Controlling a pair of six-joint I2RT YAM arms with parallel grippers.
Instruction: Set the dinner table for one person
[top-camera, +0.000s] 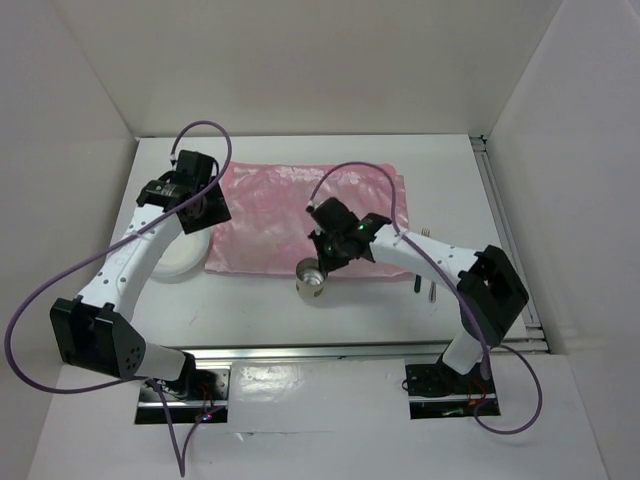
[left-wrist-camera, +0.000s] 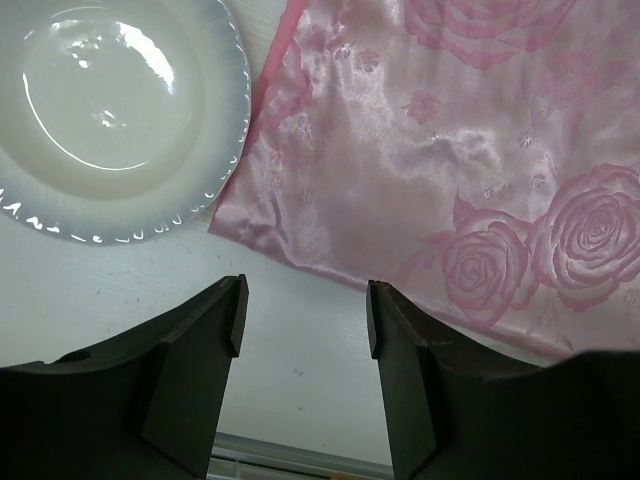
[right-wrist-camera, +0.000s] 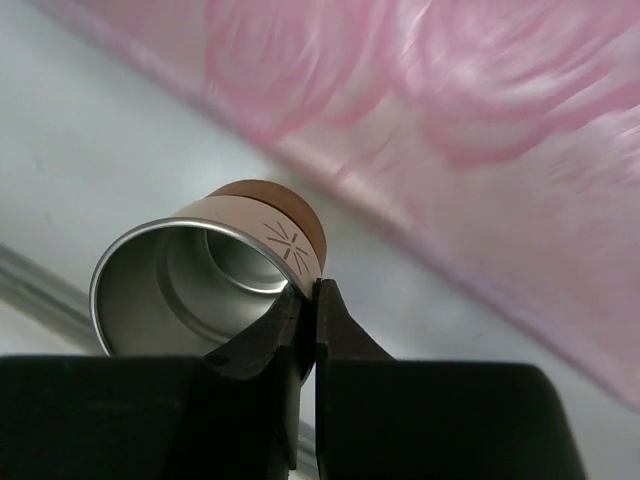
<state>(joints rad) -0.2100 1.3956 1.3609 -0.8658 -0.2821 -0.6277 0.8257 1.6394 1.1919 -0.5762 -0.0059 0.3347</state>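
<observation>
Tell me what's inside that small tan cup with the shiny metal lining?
Nothing that I can see: the small tan metal-lined cup shows only bare shiny walls and base. The right gripper, pinching its rim, covers a sliver of the interior.

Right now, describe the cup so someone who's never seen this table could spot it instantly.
On the white table, find the pink rose-patterned cloth; the cup is just off its near edge, roughly mid-table. It is small, tan outside and shiny metal inside, its rim pinched by the jaws of the right arm, unlike the wide white plate at the left.
</observation>
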